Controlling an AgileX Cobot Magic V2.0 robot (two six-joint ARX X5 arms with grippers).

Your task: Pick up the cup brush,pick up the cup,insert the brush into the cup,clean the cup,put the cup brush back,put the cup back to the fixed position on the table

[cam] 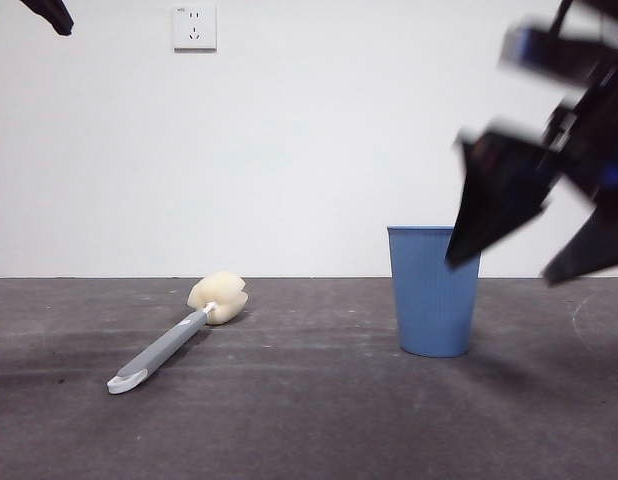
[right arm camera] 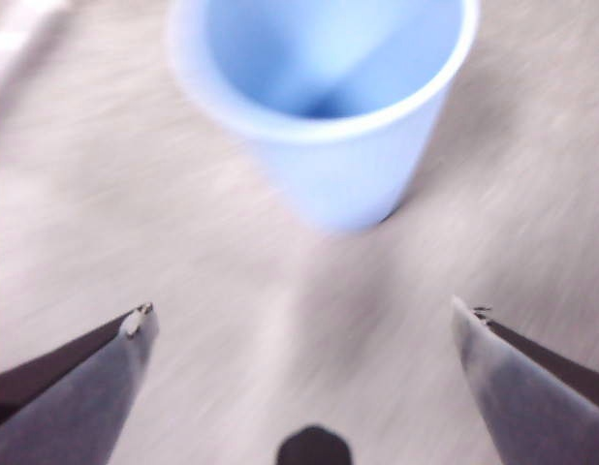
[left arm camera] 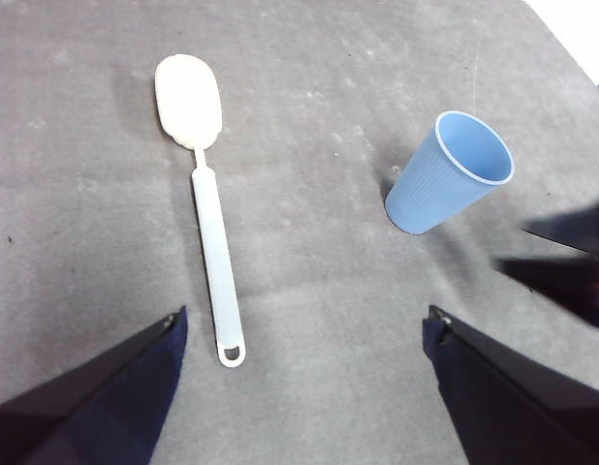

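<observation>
Cup brush (cam: 179, 335) lies flat on the matte, scuffed surface (cam: 309, 420), looped white tip nearest, grey handle, rounded cream sponge head farther back. Ribbed blue cup (cam: 433, 290) stands upright, well apart, open room between. Right tool (cam: 529, 255) released, jaws spread, blurred, beside the cup rim. Left tool (left arm camera: 299, 334) released, raised.

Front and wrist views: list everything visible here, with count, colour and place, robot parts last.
cup brush: one, grey handle, cream sponge head, lying flat on the table, apart from the cup.
cup: one, blue, ribbed, standing upright, empty.
table: one, dark grey-brown, under both things.
wall socket: two, white, on the white wall behind.
right hand: one, black, open, blurred, close to the cup, not holding it.
left hand: one, black, open, high above the table, holding nothing.
</observation>
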